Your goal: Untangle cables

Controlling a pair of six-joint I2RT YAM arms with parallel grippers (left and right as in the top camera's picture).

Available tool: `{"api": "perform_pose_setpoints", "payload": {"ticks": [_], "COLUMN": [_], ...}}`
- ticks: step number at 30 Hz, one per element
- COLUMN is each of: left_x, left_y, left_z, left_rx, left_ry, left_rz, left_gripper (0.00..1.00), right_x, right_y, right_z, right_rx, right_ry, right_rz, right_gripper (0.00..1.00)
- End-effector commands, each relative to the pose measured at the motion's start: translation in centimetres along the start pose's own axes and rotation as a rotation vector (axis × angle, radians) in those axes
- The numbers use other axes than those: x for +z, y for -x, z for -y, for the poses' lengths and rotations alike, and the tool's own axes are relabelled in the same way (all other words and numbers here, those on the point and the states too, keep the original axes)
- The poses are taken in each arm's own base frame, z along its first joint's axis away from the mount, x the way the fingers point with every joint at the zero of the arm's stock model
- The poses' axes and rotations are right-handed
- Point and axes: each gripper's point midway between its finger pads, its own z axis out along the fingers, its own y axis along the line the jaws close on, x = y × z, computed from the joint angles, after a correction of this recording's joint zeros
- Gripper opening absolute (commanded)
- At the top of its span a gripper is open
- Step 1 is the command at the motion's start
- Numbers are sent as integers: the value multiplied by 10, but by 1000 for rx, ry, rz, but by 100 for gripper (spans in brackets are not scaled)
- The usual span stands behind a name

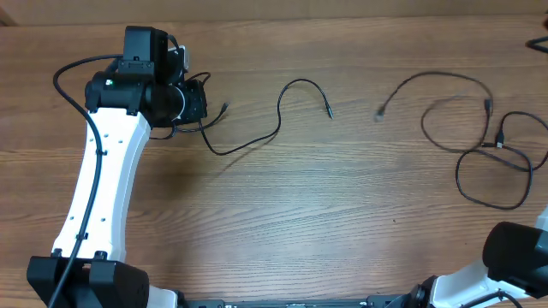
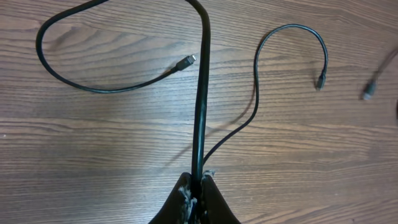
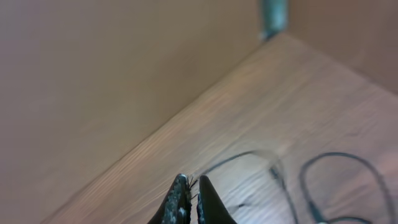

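My left gripper (image 2: 198, 182) is shut on a thin black cable (image 2: 201, 93), which it holds off the table. From the jaws the cable loops left and ends in a plug (image 2: 186, 61). Its other part curves right to a second plug (image 2: 321, 81). Overhead, this cable (image 1: 248, 144) runs from the left gripper (image 1: 204, 104) to a plug (image 1: 330, 111). More cables (image 1: 479, 150) lie looped over each other at the right, with one plug (image 1: 379, 111) pointing left. My right gripper (image 3: 189, 184) is shut and empty, raised above blurred cables (image 3: 336, 163).
The wooden table (image 1: 282, 222) carries everything. The right arm's base (image 1: 514, 248) sits at the lower right corner. The left arm (image 1: 98, 188) stretches along the left side. A wall and the table's corner (image 3: 273, 31) show in the right wrist view.
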Motion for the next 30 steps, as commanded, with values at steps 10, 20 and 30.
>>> {"api": "perform_pose_setpoints", "payload": {"ticks": [10,20,30], "left_x": [1,11,12], "left_y": [0,-14,-37], "left_z": [70,92,88], "left_rx": [208,303,303], "left_ry": [-228,-157,-133], "left_rz": [19,15,-75], "left_gripper": [4,19,65], "right_x": [-9,27,95], "right_y": [-70,-153,-203], "right_z": [-8,15,39], "right_rx": [-57,-98,30], "right_ry": [75,-113,-149], "right_rz": [-312,-556,-543], "right_gripper": [19,63,77]}}
